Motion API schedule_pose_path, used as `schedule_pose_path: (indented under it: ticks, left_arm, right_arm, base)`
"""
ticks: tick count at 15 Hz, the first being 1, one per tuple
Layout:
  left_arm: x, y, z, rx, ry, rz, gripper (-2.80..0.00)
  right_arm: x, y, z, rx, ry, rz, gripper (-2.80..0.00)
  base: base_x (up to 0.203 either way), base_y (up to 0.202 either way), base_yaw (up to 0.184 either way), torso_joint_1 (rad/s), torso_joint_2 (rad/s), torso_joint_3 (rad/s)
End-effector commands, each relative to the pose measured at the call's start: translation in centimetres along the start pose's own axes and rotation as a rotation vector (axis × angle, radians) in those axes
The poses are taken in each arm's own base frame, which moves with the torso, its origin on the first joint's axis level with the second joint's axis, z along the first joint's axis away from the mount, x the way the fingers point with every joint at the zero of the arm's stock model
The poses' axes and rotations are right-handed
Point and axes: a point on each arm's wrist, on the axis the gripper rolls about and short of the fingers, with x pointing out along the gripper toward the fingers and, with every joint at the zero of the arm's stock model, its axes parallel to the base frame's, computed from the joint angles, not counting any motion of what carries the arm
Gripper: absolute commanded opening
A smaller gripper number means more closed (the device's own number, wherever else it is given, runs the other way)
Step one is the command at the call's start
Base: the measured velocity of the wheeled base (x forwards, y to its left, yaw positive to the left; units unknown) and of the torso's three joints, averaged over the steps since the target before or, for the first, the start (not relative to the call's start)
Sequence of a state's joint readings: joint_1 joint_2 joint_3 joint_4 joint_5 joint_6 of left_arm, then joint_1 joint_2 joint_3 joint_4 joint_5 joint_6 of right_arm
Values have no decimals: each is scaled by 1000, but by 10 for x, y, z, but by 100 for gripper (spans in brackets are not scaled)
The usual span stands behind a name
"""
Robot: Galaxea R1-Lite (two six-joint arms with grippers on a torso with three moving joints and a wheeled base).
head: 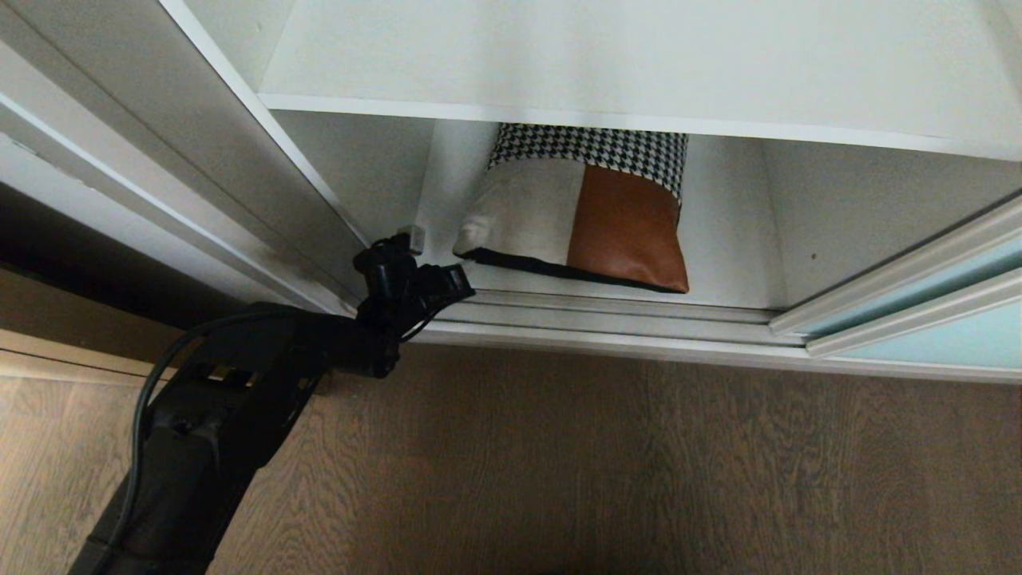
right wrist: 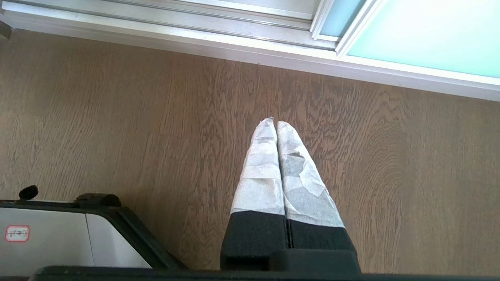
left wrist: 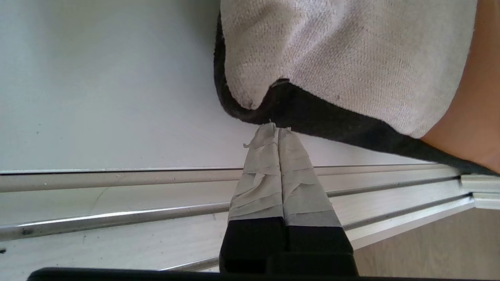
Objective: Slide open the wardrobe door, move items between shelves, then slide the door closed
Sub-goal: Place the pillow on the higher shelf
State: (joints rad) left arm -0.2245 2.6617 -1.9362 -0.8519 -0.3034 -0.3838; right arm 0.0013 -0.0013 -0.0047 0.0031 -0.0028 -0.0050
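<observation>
Fingers [left wrist: 269,164] of the left gripper [head: 413,239] are pressed together on nothing, tips just short of the cushion [head: 587,212] corner. Cushion lies on the lower shelf [head: 730,275], open room either side. Sliding wardrobe door [head: 942,335] stands aside, right. Right gripper [right wrist: 273,125], closed, hangs over the floor [right wrist: 117,117].

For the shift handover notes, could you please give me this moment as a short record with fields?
Item: square patchwork cushion of houndstooth, beige fabric and brown leather, lying on the lower white shelf
Upper shelf: white board, bare where visible
Door: frosted blue-green glass sliding door, slid to the right, wardrobe open
Left gripper: shut, tips at the cushion's black edge, nothing visibly pinched
Right gripper: shut, above the wood-grain floor
</observation>
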Motion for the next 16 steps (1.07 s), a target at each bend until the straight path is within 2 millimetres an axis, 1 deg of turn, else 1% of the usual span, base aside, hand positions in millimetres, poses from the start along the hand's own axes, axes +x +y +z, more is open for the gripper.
schedule_pose_path:
  ticks: [1,5,7,9,10,12,14,16]
  left_arm:
    - [-1,-1,6,3,-19,-3,-280]
    - [-4,-5,14,-12,-13,8,-280]
    - [-16,-10,15,-32,33,24,-280]
    - [-28,-19,27,-43,46,29,-280]
    - [-30,-22,33,-43,36,29,-280]
    - [-39,-27,40,-52,48,44,-280]
    - [-49,-38,56,-52,43,50,-280]
    - [-52,-40,62,-48,16,98,-280]
  right_arm:
    - [0,0,0,0,0,0,-280]
    - [0,0,0,0,0,0,-280]
    - [0,0,0,0,-1,0,-280]
    - [0,0,0,0,0,0,-280]
    - [0,0,0,-1,-2,0,-280]
    - [0,0,0,-1,-1,0,-280]
    - [0,0,0,-1,0,0,-280]
    - [0,0,0,0,0,0,-280]
  base:
    - [0,0,0,0,0,0]
    - [0,0,0,0,0,0]
    - [0,0,0,0,0,0]
    - [0,0,0,0,0,0]
    - [0,0,0,0,0,0]
    - [0,0,0,0,0,0]
    - [0,0,0,0,0,0]
    - [0,0,0,0,0,0]
